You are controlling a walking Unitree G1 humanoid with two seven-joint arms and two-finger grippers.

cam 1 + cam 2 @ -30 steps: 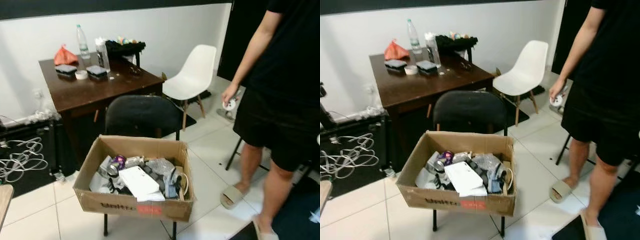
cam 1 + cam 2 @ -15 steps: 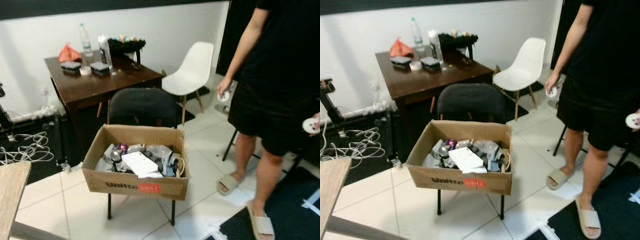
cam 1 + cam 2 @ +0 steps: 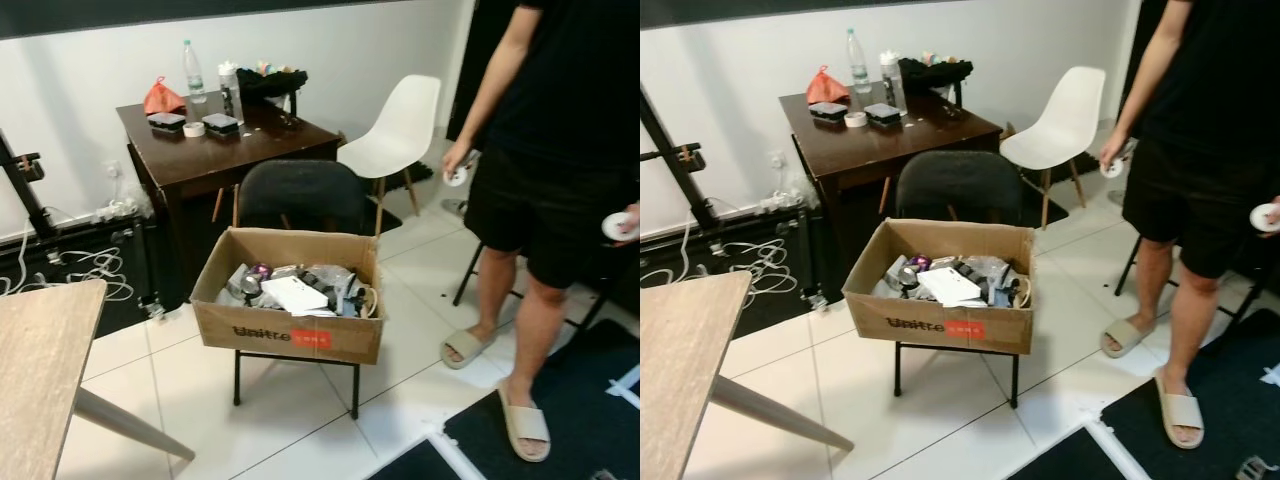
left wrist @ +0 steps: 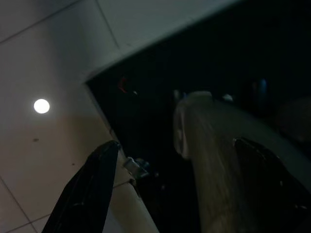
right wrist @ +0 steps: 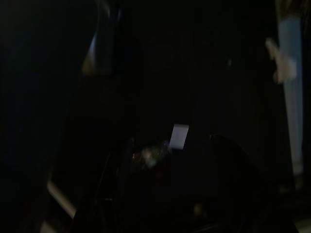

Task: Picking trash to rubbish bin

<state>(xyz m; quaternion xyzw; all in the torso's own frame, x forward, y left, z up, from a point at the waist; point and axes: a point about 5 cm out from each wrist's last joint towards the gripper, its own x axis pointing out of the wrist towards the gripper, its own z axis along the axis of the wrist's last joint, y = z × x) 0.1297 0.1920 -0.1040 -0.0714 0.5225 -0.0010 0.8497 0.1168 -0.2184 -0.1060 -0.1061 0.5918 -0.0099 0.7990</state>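
trash [image 3: 292, 290] heaped in cardboard box [image 3: 290, 335] on black chair [image 3: 298, 196], mid floor. dark desk [image 3: 215, 150] far behind. person [image 3: 560, 150] standing right. left gripper [image 4: 170, 189] jaws spread over tile floor [image 4: 43, 58]; right jaws cannot tell, too dark.

You have a cardboard box [image 3: 945, 320] of mixed trash sitting on the seat of a black chair [image 3: 958, 190], mid-floor; a white sheet [image 3: 948, 285] lies on top of the pile; behind the chair stands a dark wooden desk [image 3: 890, 145] with a water bottle [image 3: 857, 65] and an orange bag [image 3: 826, 86]; a white chair [image 3: 1065, 125] is beside it; a person in black shorts [image 3: 1200, 200] stands at your right, in sandals; a light wooden tabletop [image 3: 680, 370] juts in at your left; cables [image 3: 750, 258] lie along the wall.
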